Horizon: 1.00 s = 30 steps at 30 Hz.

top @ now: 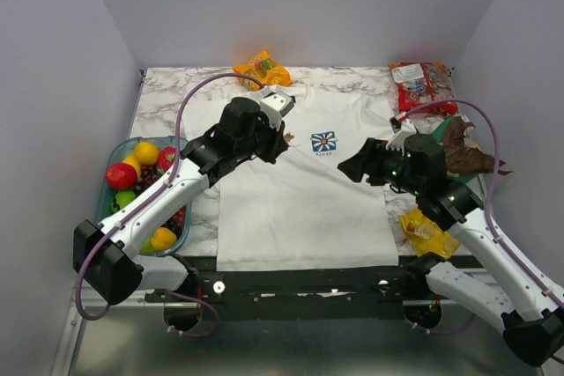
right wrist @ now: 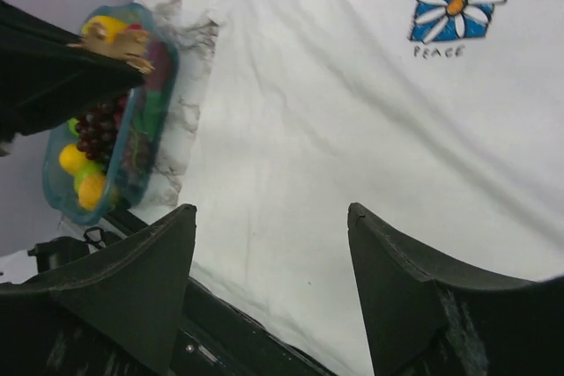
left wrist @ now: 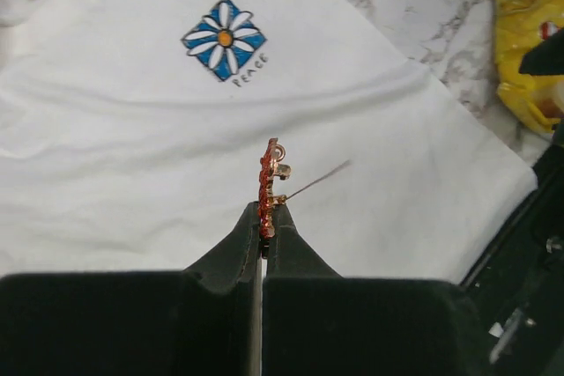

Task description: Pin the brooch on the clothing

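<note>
The clothing, a white T-shirt (top: pixel 300 200), lies flat on the marble table with its blue-and-white daisy print (top: pixel 323 141) on the chest. My left gripper (top: pixel 280 143) hovers over the shirt's upper left, just left of the print, and is shut on the brooch (left wrist: pixel 269 184). The brooch is a small orange-red pin held edge-on and upright, its thin needle (left wrist: pixel 317 179) swung out to the right. The right wrist view shows the brooch (right wrist: pixel 119 44) at the left fingertips. My right gripper (top: pixel 352 167) is open and empty above the shirt's right side (right wrist: pixel 335 129).
A teal tub (top: pixel 100 200) of fruit stands left of the shirt. An orange snack bag (top: pixel 262 69) and a red packet (top: pixel 421 84) lie at the back. A brown wrapper (top: pixel 463 154) and a yellow bag (top: pixel 425 232) lie on the right. A black strip (top: pixel 308 275) edges the table front.
</note>
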Available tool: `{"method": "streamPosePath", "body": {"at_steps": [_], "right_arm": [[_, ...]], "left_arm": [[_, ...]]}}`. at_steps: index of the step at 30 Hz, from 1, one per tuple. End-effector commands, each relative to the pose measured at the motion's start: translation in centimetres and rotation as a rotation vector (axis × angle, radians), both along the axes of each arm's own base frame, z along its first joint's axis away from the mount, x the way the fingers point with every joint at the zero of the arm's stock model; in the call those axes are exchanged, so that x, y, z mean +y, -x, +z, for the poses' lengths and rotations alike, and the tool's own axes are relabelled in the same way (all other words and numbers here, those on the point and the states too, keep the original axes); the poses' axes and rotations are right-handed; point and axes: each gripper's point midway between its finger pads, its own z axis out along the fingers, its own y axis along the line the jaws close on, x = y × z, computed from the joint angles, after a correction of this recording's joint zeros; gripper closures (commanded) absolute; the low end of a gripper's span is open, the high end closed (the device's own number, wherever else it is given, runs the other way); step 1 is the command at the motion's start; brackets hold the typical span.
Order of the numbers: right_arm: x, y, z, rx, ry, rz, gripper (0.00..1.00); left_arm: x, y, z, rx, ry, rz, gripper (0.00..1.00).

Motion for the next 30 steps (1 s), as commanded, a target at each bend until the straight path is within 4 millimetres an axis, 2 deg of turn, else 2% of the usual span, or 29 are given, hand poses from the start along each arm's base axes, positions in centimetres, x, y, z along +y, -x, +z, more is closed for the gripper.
{"method": "streamPosePath", "body": {"at_steps": [1, 2, 3, 4, 6, 7, 10, 11, 13, 14, 15, 16, 17, 18, 20, 21, 22, 23, 24, 25, 26, 27, 28, 29, 30], "right_arm": [[-0.5, 0.0, -2.4, 0.116, 0.116, -0.12, 0.24], [-0.5, -0.3, -2.8, 0.124, 0.15, -0.143, 0.24], [0.7, 0.0, -2.1, 0.112, 0.159, -0.112, 0.24], [1.5, -0.4, -2.9, 0.133, 0.196, -0.108, 0.24], [2.5, -1.0, -2.5, 0.117, 0.232, -0.111, 0.24], [2.8, -1.2, -2.9, 0.118, 0.26, -0.113, 0.24], [2.5, -3.4, -5.1, 0.122, 0.349, -0.191, 0.2], [2.4, -4.4, -6.5, 0.132, 0.406, -0.217, 0.17], [2.3, -6.0, -6.5, 0.138, 0.433, -0.229, 0.16], [2.7, -6.5, -7.0, 0.161, 0.428, -0.207, 0.16], [2.3, -7.8, -8.4, 0.194, 0.448, -0.211, 0.16], [2.4, -8.6, -8.8, 0.209, 0.447, -0.204, 0.16], [2.8, -9.7, -8.1, 0.201, 0.429, -0.202, 0.16], [2.4, -11.0, -9.2, 0.222, 0.46, -0.207, 0.17], [2.1, -13.0, -9.0, 0.231, 0.447, -0.214, 0.17], [0.3, -14.4, -9.7, 0.26, 0.446, -0.246, 0.18], [-0.3, -15.3, -11.1, 0.3, 0.451, -0.252, 0.19], [-0.9, -16.2, -11.7, 0.319, 0.447, -0.254, 0.2], [-2.4, -17.7, -11.4, 0.31, 0.455, -0.283, 0.21], [-3.1, -18.6, -12.8, 0.337, 0.488, -0.291, 0.21], [-4.2, -19.4, -13.1, 0.339, 0.526, -0.32, 0.21], [-5.3, -21.1, -12.1, 0.318, 0.539, -0.347, 0.21], [-6.1, -21.6, -12.6, 0.335, 0.564, -0.361, 0.22], [-7.2, -21.7, -14.6, 0.393, 0.617, -0.368, 0.22], [-8.3, -22.3, -14.9, 0.408, 0.634, -0.385, 0.22]], "left_arm": [[4.2, -2.9, 1.0, -0.153, -0.171, 0.181, 1.0], [4.4, -3.1, 0.6, -0.156, -0.196, 0.187, 1.0], [4.8, -3.3, 0.4, -0.16, -0.215, 0.199, 1.0], [5.4, -3.8, 0.2, -0.167, -0.237, 0.229, 1.0], [6.2, -4.5, -0.6, -0.154, -0.267, 0.256, 1.0], [7.0, -5.1, -0.6, -0.149, -0.27, 0.282, 1.0], [8.1, -6.0, -1.3, -0.127, -0.282, 0.314, 1.0], [8.6, -6.4, -1.6, -0.12, -0.29, 0.332, 1.0], [9.2, -6.8, -2.0, -0.116, -0.299, 0.349, 1.0], [9.6, -7.1, -2.4, -0.104, -0.309, 0.358, 1.0], [9.6, -7.2, -2.6, -0.095, -0.311, 0.358, 1.0], [9.6, -7.2, -2.8, -0.088, -0.312, 0.357, 1.0], [9.5, -7.3, -3.3, -0.075, -0.317, 0.352, 1.0], [9.4, -7.3, -3.6, -0.068, -0.318, 0.344, 1.0], [9.1, -7.2, -4.0, -0.048, -0.32, 0.33, 1.0], [9.0, -7.2, -4.2, -0.044, -0.319, 0.323, 1.0], [9.0, -7.2, -4.2, -0.042, -0.319, 0.322, 1.0], [9.0, -7.2, -4.3, -0.042, -0.321, 0.321, 1.0], [9.0, -7.2, -4.4, -0.04, -0.324, 0.32, 1.0], [9.0, -7.2, -4.6, -0.04, -0.326, 0.318, 1.0], [9.0, -7.3, -4.8, -0.035, -0.332, 0.318, 1.0], [9.0, -7.3, -4.9, -0.035, -0.335, 0.316, 1.0], [9.0, -7.4, -5.0, -0.033, -0.338, 0.316, 1.0], [9.0, -7.4, -5.3, -0.024, -0.345, 0.315, 1.0], [8.9, -7.4, -5.5, -0.02, -0.348, 0.313, 1.0]]}}
